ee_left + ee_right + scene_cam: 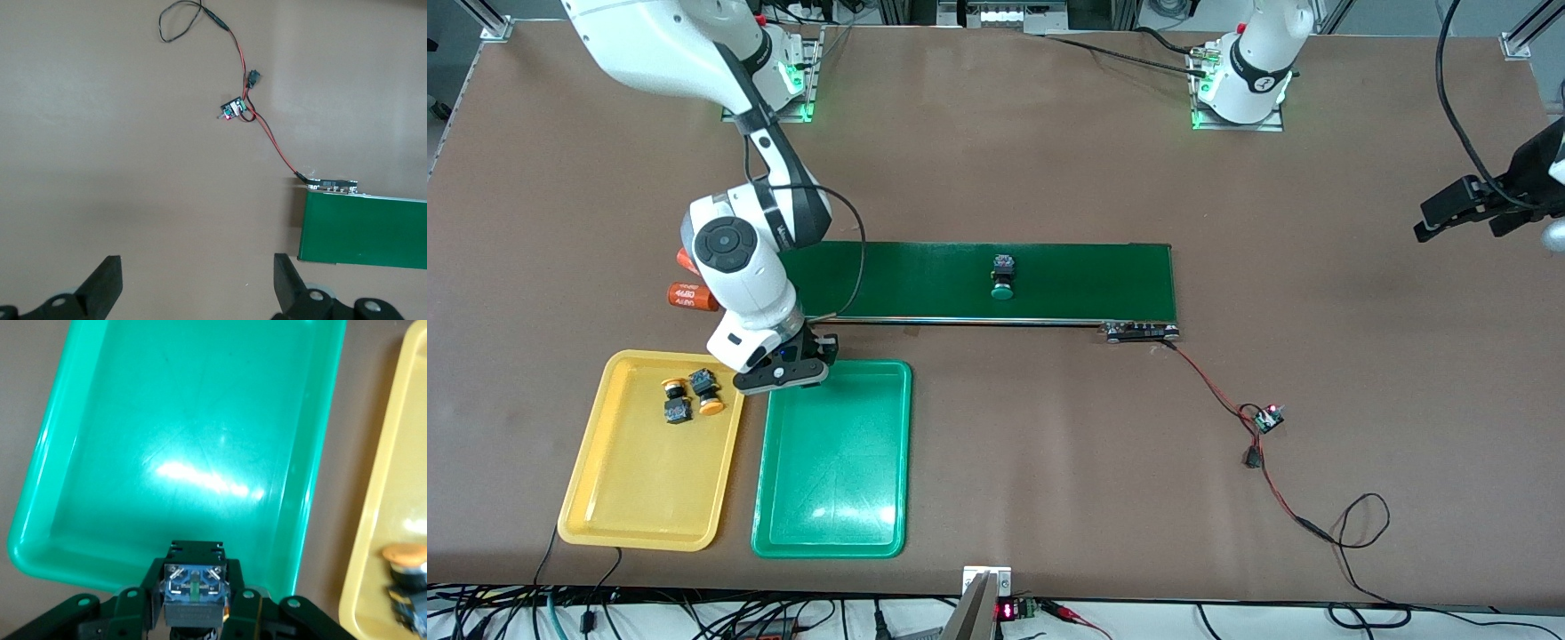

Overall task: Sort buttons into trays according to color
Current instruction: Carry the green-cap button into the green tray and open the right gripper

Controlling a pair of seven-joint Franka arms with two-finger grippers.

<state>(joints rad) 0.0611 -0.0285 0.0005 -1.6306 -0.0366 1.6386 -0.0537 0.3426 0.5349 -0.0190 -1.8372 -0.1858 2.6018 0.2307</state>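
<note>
Holding now: the right gripper (783,373) is clamped on a small push-button switch with a black-blue boxy body (193,587); its terminals face the wrist camera and its cap is hidden below, so I cannot confirm the cap colour.
Key relation: the held switch hangs over the rim of the shallow green plastic tray with rounded corners (889,462), at the end nearest the conveyor; the tray's floor lies straight ahead of the fingers, along the tray's long axis toward the front camera.
Judgement: a short move inward over the tray and a release should finish this piece, if the cap is green.
Green tray contents: nothing visible inside.
Yellow tray: the matching shallow yellow plastic tray (605,498) lies just beside the green one, toward the right arm's end; two yellow-orange-capped switches (690,396) rest close together in its end farther from the front camera.
Still to sort: one green-capped switch (1003,276) on the long dark green conveyor belt (1085,280); the right arm looks nearer to it.
Left gripper (193,283): fingers spread wide, empty, waiting over bare table past the belt's end.
</note>
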